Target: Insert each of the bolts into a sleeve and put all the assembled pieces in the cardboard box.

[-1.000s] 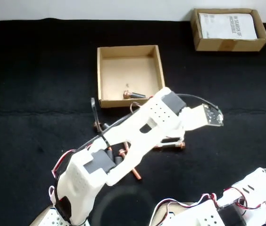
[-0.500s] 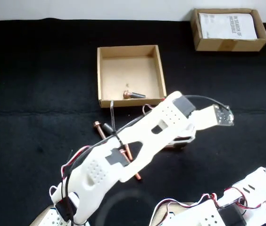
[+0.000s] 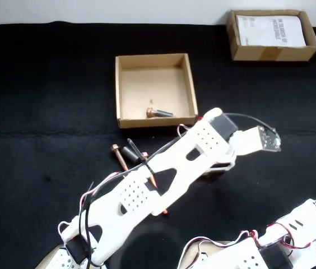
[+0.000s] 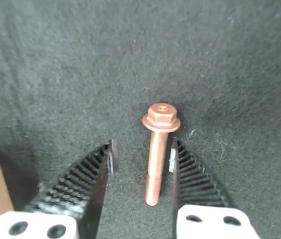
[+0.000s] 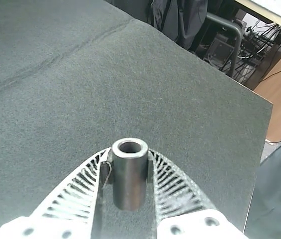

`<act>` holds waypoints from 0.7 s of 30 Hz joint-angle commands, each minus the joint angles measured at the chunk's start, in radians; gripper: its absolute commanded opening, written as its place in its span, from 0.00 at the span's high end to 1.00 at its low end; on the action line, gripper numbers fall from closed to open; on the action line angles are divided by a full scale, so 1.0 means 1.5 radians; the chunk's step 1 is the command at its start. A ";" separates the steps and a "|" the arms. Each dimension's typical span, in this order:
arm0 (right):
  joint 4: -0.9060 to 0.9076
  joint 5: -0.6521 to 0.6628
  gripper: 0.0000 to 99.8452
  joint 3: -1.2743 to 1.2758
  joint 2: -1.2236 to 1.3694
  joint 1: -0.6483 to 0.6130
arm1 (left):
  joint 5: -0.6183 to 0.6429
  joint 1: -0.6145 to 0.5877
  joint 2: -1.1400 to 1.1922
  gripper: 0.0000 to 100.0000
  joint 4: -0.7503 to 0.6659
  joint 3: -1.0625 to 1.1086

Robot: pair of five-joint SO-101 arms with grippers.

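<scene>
Since a second ago the left arm (image 3: 203, 147) has stretched farther across the counter (image 3: 40, 84), uncovering a second bolt (image 3: 119, 155) and a grey sleeve (image 3: 130, 153) (both just below the cardboard box (image 3: 119, 89)). We see the left gripper (image 4: 141, 149) narrowly parted astride a copper bolt (image 4: 158, 154) lying flat. The right gripper (image 5: 128, 157) clamps an upright sleeve (image 5: 129, 181). One assembled piece (image 3: 159, 113) lies in the box.

The left arm (image 3: 203, 148) extends farther right across the table and flattens, carrying its wrist camera (image 3: 265, 139) rightward. The bolt (image 3: 119, 157) and sleeve (image 3: 130, 153) below the cardboard box (image 3: 119, 89) become uncovered.
</scene>
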 commanded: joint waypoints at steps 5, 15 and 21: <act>-0.036 0.013 0.99 -0.002 0.002 0.002 | 0.001 -0.021 0.019 0.82 0.007 -0.029; -0.036 0.013 0.99 -0.009 0.002 -0.009 | -0.014 -0.018 0.023 0.85 0.004 -0.029; -0.036 0.013 0.99 -0.011 -0.003 -0.009 | -0.020 -0.015 0.025 0.89 -0.014 -0.025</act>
